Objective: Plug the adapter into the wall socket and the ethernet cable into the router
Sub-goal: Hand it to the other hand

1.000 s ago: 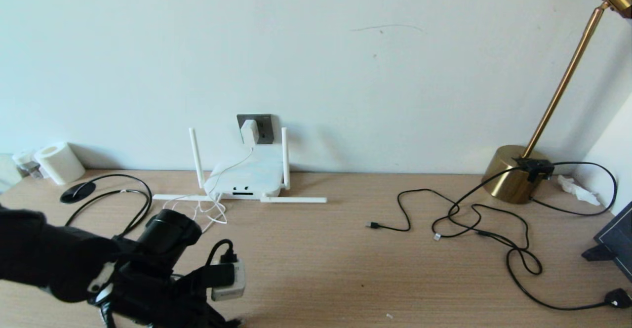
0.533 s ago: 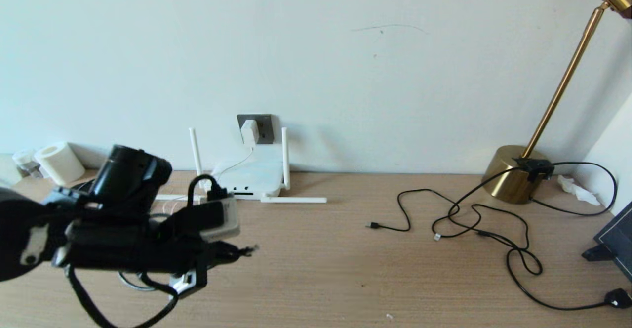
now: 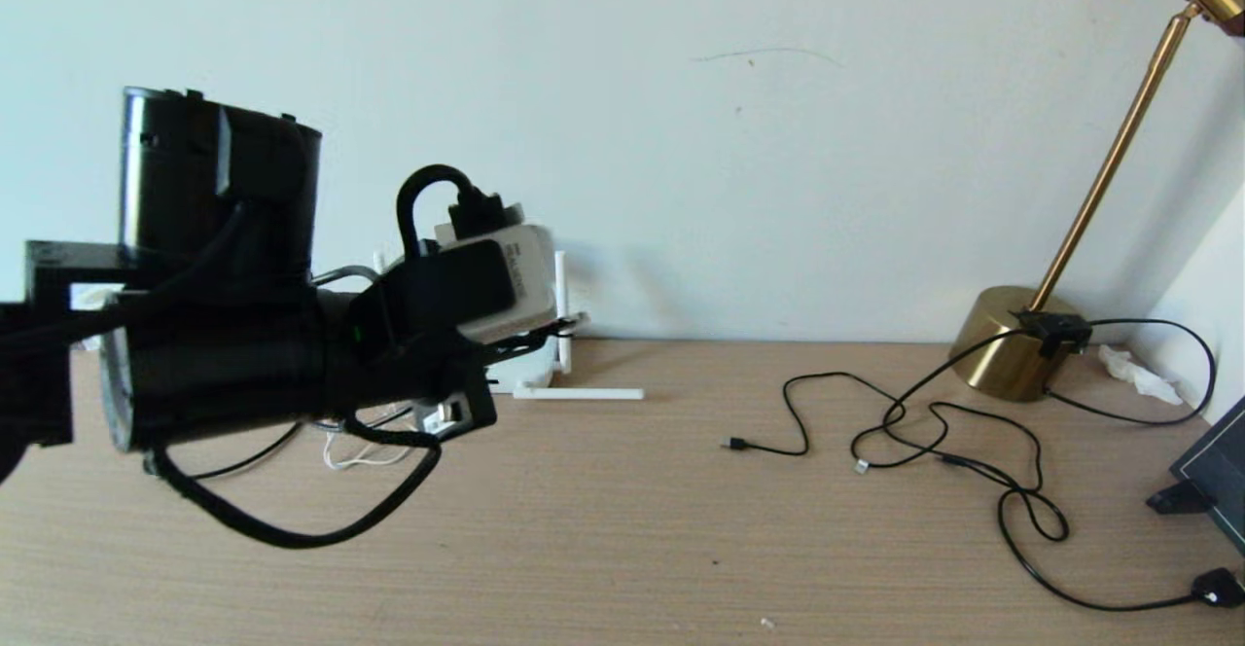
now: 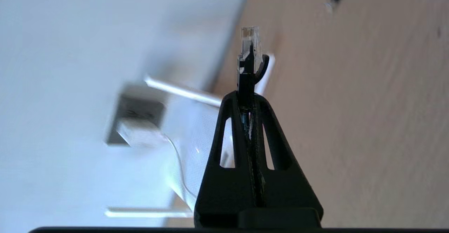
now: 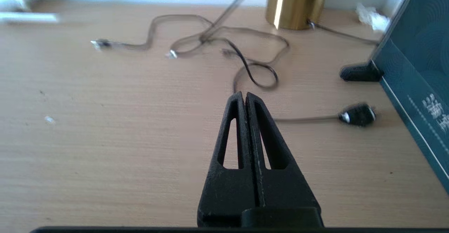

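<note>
Left gripper [image 4: 249, 98] is raised since earlier, pinching ethernet cable [image 4: 248, 55]; router [image 4: 196, 138] lies at 10 o'clock.

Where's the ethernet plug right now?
The ethernet plug is pinched in the left tool, raised above the desk's left side, pointing toward the router by the wall.

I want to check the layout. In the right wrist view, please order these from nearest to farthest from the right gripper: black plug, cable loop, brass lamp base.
From the right gripper:
1. cable loop, just ahead
2. black plug, beside the dark board
3. brass lamp base, at the wall
</note>
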Controlling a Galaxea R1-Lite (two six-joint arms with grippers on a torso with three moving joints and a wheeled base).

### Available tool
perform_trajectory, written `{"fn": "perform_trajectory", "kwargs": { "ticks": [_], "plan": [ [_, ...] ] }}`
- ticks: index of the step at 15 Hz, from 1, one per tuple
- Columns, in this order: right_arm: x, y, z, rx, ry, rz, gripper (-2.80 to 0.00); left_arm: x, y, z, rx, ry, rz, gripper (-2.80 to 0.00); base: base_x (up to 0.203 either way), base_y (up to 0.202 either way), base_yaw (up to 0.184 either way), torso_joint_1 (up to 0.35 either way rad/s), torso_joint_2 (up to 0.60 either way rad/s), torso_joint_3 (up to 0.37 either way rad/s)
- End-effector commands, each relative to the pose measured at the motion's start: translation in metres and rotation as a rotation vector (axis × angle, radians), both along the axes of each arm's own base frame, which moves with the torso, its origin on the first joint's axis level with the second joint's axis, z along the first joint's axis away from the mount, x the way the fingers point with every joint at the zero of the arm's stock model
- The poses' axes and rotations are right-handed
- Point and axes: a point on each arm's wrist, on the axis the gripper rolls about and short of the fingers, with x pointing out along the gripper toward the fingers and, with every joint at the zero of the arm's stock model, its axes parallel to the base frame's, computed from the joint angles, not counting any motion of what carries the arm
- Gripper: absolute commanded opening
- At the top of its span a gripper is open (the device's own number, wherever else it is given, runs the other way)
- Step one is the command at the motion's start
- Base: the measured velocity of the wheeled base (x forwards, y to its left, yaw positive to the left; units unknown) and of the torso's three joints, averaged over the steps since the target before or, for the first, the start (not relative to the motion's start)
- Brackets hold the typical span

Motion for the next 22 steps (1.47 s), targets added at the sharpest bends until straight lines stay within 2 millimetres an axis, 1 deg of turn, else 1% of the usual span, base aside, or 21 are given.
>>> {"fn": "perform_trajectory", "kwargs": {
  "ticks": [1,2,3,4,5,7,8,10,11,12,15,18,20,21,22],
  "plan": [
    [-0.003,0.000,0.012,0.010,-0.041,0.012,-2.80,-0.010,-0.009,0.003,-0.008,-0.031,-0.034,-2.80,0.000,0.000,0.000,0.000,0.00,0.000],
    [-0.009,0.001,0.032,0.028,-0.092,0.048,-2.80,-0.016,-0.015,0.006,-0.015,-0.051,-0.047,-2.80,0.000,0.000,0.000,0.000,0.00,0.000],
    [-0.016,0.002,0.059,0.049,-0.128,0.108,-2.80,-0.022,-0.023,0.009,-0.027,-0.071,-0.074,-2.80,0.000,0.000,0.000,0.000,0.00,0.000],
    [-0.017,0.003,0.084,0.077,-0.108,0.168,-2.80,-0.029,-0.032,0.013,-0.045,-0.091,-0.109,-2.80,0.000,0.000,0.000,0.000,0.00,0.000],
    [-0.010,0.005,0.106,0.114,-0.049,0.224,-2.80,-0.037,-0.040,0.017,-0.061,-0.108,-0.146,-2.80,0.000,0.000,0.000,0.000,0.00,0.000],
    [0.020,0.008,0.147,0.223,0.103,0.361,-2.80,-0.048,-0.055,0.027,-0.091,-0.146,-0.194,-2.80,0.000,0.000,0.000,0.000,0.00,0.000],
    [0.036,0.010,0.165,0.279,0.167,0.444,-2.80,-0.053,-0.058,0.028,-0.078,-0.165,-0.219,-2.80,0.000,0.000,0.000,0.000,0.00,0.000],
    [0.061,0.014,0.189,0.365,0.271,0.627,-2.80,-0.057,-0.061,0.035,-0.029,-0.238,-0.251,-2.80,0.000,0.000,0.000,0.000,0.00,0.000],
    [0.071,0.015,0.197,0.394,0.310,0.693,-2.80,-0.057,-0.062,0.037,-0.014,-0.259,-0.259,-2.80,0.000,0.000,0.000,0.000,0.00,0.000],
    [0.080,0.016,0.200,0.415,0.344,0.725,-2.80,-0.059,-0.065,0.037,0.005,-0.280,-0.278,-2.80,0.000,0.000,0.000,0.000,0.00,0.000],
    [0.106,0.017,0.201,0.450,0.422,0.756,-2.80,-0.050,-0.080,0.033,0.023,-0.275,-0.287,-2.80,0.000,0.000,0.000,0.000,0.00,0.000],
    [0.120,0.025,0.206,0.444,0.461,0.825,-2.80,-0.042,-0.093,0.033,0.005,-0.291,-0.288,-2.80,0.000,0.000,0.000,0.000,0.00,0.000],
    [0.125,0.035,0.212,0.426,0.480,0.903,-2.80,-0.043,-0.103,0.032,-0.004,-0.296,-0.307,-2.80,0.000,0.000,0.000,0.000,0.00,0.000],
    [0.132,0.038,0.215,0.423,0.489,0.905,-2.80,-0.042,-0.107,0.030,-0.001,-0.294,-0.312,-2.80,0.000,0.000,0.000,0.000,0.00,0.000],
    [0.137,0.041,0.217,0.420,0.494,0.896,0.00,-0.043,-0.113,0.030,-0.003,-0.294,-0.325,-2.80,0.000,0.000,0.000,0.000,0.00,0.000]
  ]
}}
